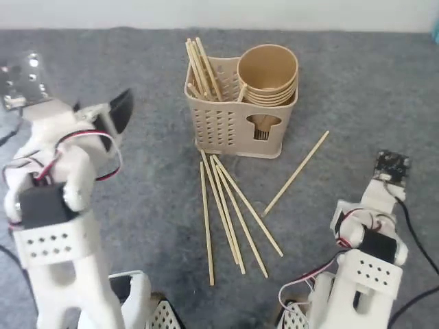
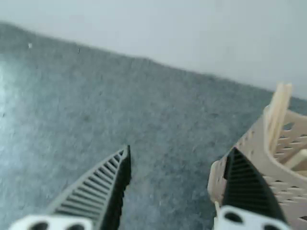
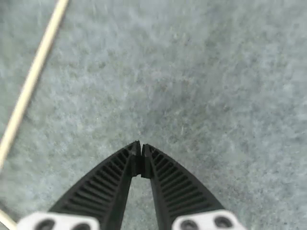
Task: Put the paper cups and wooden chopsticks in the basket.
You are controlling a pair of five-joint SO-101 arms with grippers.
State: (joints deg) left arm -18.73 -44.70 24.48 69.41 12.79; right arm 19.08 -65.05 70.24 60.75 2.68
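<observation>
Your L gripper (image 2: 181,160) is spread wide, nothing btw its ribbed black fingers (image 2: 103,191). It hangs raised over the grey carpet (image 1: 144,205), on the left side of the basket (image 1: 233,130). From the L wrist cam one finger lines up w/ the basket's near corner, and contact can't be judged there. The high view shows carpet btw gripper and basket, so they're apart. The L arm (image 1: 55,185) stands tall at the near-left edge.

Your R gripper (image 3: 141,148) has its fingers pressed together at the tips, pinching nothing, and points down at bare carpet. A loose chopstick (image 3: 33,81) lies on the carpet near it, not touching. The R arm (image 1: 370,247) sits folded low at the near-right corner, well apart from the basket.

The basket is beige, perforated and upright, toward the far middle of the carpet. The paper cups (image 1: 267,72) are nested in one stack in its right compartment, rims above the wall. A bunch of chopsticks (image 1: 202,68) stands tilted in the left compartment, w/ tops sticking out past the rim.

Still on the carpet is a fan of chopsticks (image 1: 230,212) just in front of the basket. Their far ends are close to its base and their near ends spread toward the arms. One lone chopstick (image 1: 296,173) lies diagonally off to the right, apart from the fan, btw basket and R arm.
</observation>
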